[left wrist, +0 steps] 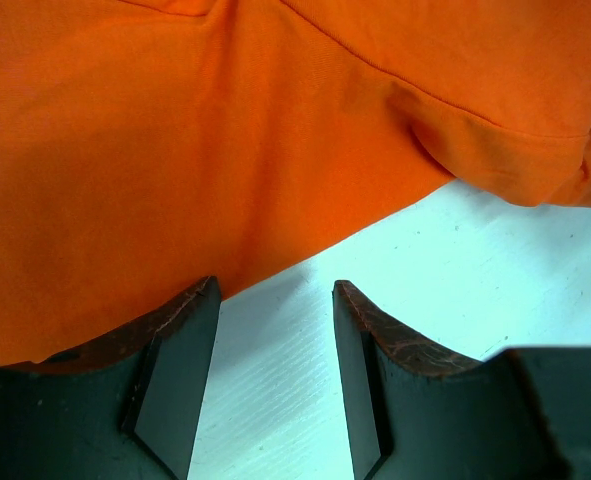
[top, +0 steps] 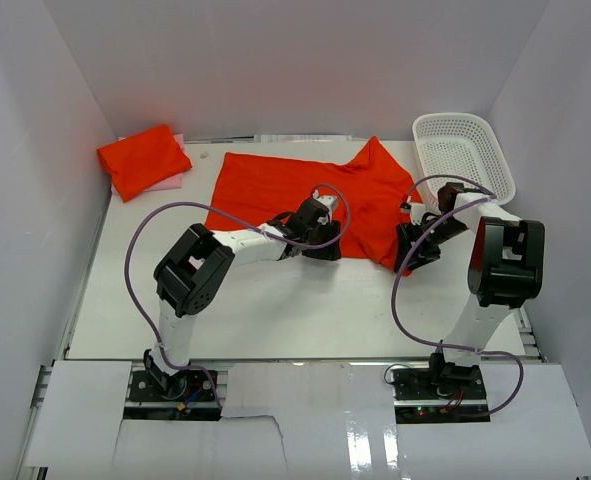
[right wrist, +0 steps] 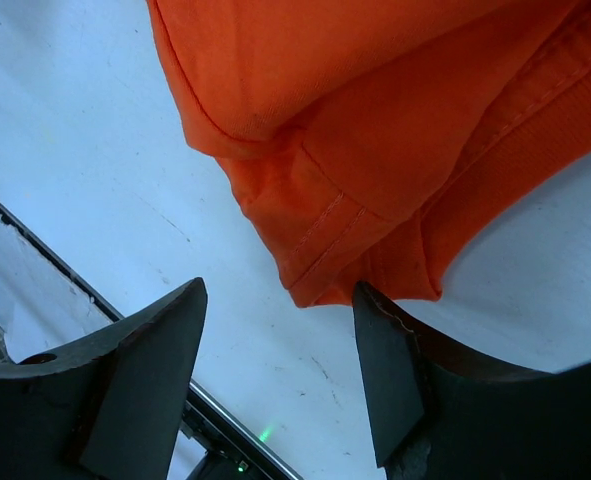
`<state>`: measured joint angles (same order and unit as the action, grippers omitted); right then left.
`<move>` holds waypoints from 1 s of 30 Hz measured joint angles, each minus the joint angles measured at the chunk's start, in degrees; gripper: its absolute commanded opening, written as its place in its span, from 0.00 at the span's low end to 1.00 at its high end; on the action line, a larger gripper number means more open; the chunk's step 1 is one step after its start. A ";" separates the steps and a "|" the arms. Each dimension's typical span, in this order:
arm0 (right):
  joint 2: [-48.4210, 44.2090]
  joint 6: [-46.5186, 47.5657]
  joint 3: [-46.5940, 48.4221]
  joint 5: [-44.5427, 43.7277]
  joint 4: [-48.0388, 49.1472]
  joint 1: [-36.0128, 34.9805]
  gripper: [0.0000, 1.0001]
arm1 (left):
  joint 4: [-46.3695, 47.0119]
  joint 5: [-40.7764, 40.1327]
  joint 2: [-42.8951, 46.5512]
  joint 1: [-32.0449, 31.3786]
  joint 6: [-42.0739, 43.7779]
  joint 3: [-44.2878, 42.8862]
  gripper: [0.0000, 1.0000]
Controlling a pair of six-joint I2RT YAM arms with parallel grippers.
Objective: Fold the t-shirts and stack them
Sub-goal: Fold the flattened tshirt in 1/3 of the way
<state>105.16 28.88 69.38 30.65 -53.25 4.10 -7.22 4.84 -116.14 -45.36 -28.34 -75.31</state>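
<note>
Soft matt orange-red cloth w/ stitched hems: spread t-shirt [top: 295,195] at centre & folded t-shirt [top: 143,160] far left. Far right, basket [top: 465,150]: white plastic mesh. The desk [top: 305,300]: smooth white, faintly scuffed, slight sheen. The left hand [left wrist: 275,290] & right hand [right wrist: 278,290]: matt black plastic, tips worn rough & brownish.

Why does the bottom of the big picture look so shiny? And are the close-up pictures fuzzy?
Top view: light glares off the glossy white panel near the arm bases. Left wrist view: the shirt looks a bit soft, and the dark fingers show little detail. Right wrist view: the shirt's hem stitching looks sharp.
</note>
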 measured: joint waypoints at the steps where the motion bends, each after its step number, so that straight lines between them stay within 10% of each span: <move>1: 0.22 -0.02 -0.17 0.15 0.13 0.00 0.61 | 0.00 0.00 0.00 0.00 0.00 0.00 0.61; 11: 0.81 -1.01 -0.66 1.18 1.53 0.00 0.09 | -0.28 0.00 0.11 0.00 0.00 0.00 0.61; 30: 1.11 1.81 -0.66 -7.17 -2.12 6.86 0.14 | -0.72 0.04 0.20 -0.04 0.11 -0.02 0.61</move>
<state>106.28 30.70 68.73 23.49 -55.37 10.96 -7.94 4.89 -115.94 -45.41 -28.23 -75.33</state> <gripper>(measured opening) 0.174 0.604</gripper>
